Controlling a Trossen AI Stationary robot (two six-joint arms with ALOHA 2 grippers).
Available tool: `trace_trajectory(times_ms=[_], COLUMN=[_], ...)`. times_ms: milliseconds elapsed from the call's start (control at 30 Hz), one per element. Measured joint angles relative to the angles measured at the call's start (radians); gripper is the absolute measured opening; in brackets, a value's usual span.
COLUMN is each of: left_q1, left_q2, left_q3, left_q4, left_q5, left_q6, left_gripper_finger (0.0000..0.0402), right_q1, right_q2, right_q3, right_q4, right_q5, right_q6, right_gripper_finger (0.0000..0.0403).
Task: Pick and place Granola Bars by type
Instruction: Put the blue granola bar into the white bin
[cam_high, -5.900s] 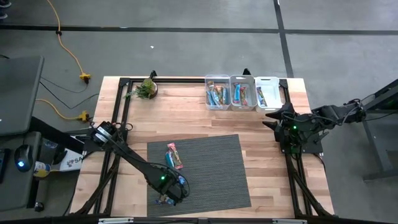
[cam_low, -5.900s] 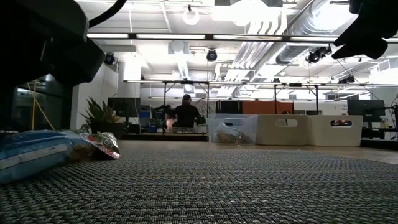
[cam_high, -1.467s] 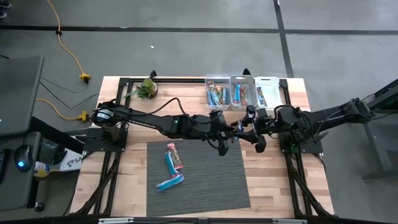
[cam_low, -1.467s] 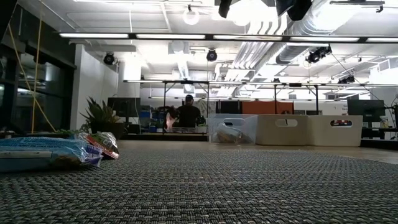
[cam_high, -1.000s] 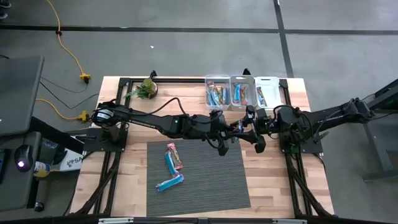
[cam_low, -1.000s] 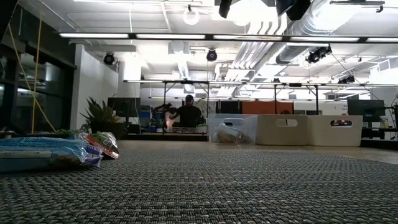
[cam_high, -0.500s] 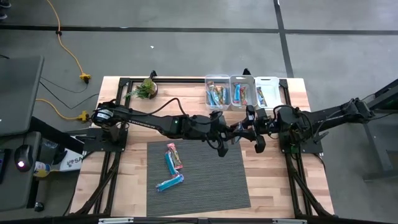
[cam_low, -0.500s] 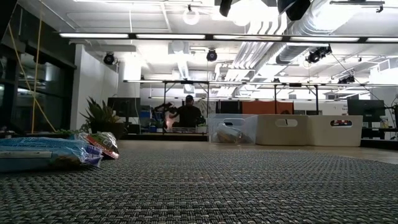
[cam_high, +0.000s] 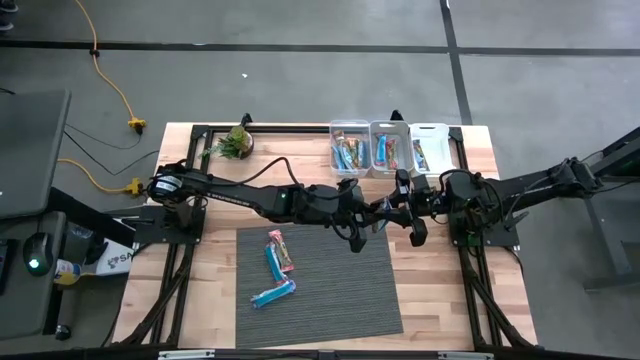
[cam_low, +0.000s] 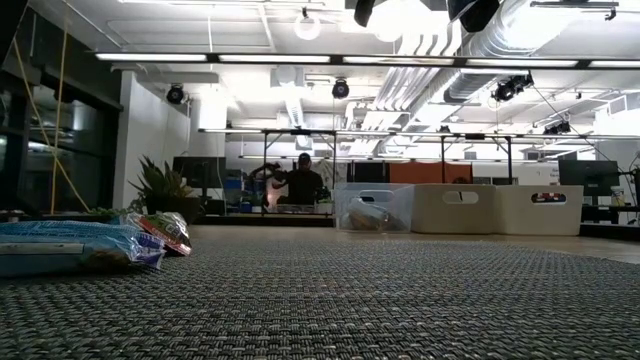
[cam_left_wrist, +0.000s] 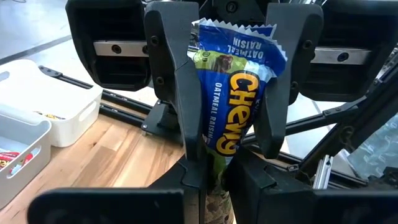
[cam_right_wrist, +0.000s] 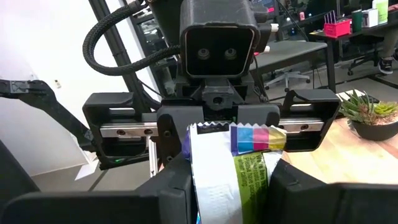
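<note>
High view: both arms meet over the counter (cam_high: 440, 260) just in front of the three bins (cam_high: 390, 150); left pincer (cam_high: 372, 213) and right pincer (cam_high: 398, 208) face each other tip to tip, between the bins and the grey mat (cam_high: 340, 280); a handover, I'd judge; three more Granola Bars on the mat: pink one (cam_high: 281, 249), blue one (cam_high: 271, 264), blue one (cam_high: 272, 294); sorted bars already lie in the bins; potted plant (cam_high: 237, 142) at the counter's far left corner.

Low view: both pincers above the frame, only dark bits at the top edge; blue bar (cam_low: 70, 250) and a red-ended one (cam_low: 165, 230) lie flat on the mat; a person (cam_low: 300, 183) sits well back in the room.

Left wrist view: held bar (cam_left_wrist: 235, 99) stands between the two pincers, long axis running from one to the other; green-and-blue wrapper, yellow lettering, crimped end toward the right pincer; right pincer's fingers (cam_left_wrist: 177, 87) sit narrow on both sides of it; left pincer's own fingers closed on the near end.

Right wrist view: same bar (cam_right_wrist: 233, 168), white back and coloured stripe; gripped at both ends; next move hinges on one side letting go; right arm is nearer the bins.
</note>
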Motion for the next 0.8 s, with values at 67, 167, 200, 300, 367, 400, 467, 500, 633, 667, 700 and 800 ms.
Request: trace_trajectory(times_ms=[67,167,200,300,367,400,467,500,633,667,700,800], left_q1=[0.000,0.000,0.000,0.000,0.000,0.000,0.000,0.000,0.000,0.000,0.000,0.000], left_q2=[0.000,0.000,0.000,0.000,0.000,0.000,0.000,0.000,0.000,0.000,0.000,0.000], left_q3=[0.000,0.000,0.000,0.000,0.000,0.000,0.000,0.000,0.000,0.000,0.000,0.000], left_q4=[0.000,-0.001,-0.001,-0.002,-0.002,-0.002,-0.002,-0.001,-0.001,-0.001,-0.001,-0.001], left_q5=[0.000,0.000,0.000,0.001,0.001,0.001,0.001,0.001,0.002,0.002,0.002,0.002], left_q6=[0.000,0.000,0.000,0.000,0.000,0.000,0.000,0.000,0.000,0.000,0.000,0.008], left_gripper_finger=[0.0044,0.0044,0.0044,0.0044,0.0044,0.0044,0.0044,0.0044,0.0044,0.0044,0.0044,0.0044], right_q1=[0.000,0.000,0.000,0.000,0.000,0.000,0.000,0.000,0.000,0.000,0.000,0.000], right_q2=[0.000,0.000,0.000,0.000,0.000,0.000,0.000,0.000,0.000,0.000,0.000,0.000], right_q3=[0.000,0.000,0.000,0.000,0.000,0.000,0.000,0.000,0.000,0.000,0.000,0.000], right_q4=[-0.001,-0.006,-0.007,-0.009,-0.010,-0.011,-0.011,-0.011,-0.013,-0.013,-0.013,-0.013], right_q5=[0.000,0.001,0.001,0.001,0.003,0.003,0.004,0.004,0.004,0.004,0.004,0.004], right_q6=[0.000,0.000,0.000,0.000,0.000,-0.001,-0.007,-0.007,-0.007,-0.007,-0.007,-0.007], right_gripper_finger=[0.0093,0.0093,0.0093,0.0093,0.0093,0.0092,0.0085,0.0081,0.0067,0.0065,0.0065,0.0065])
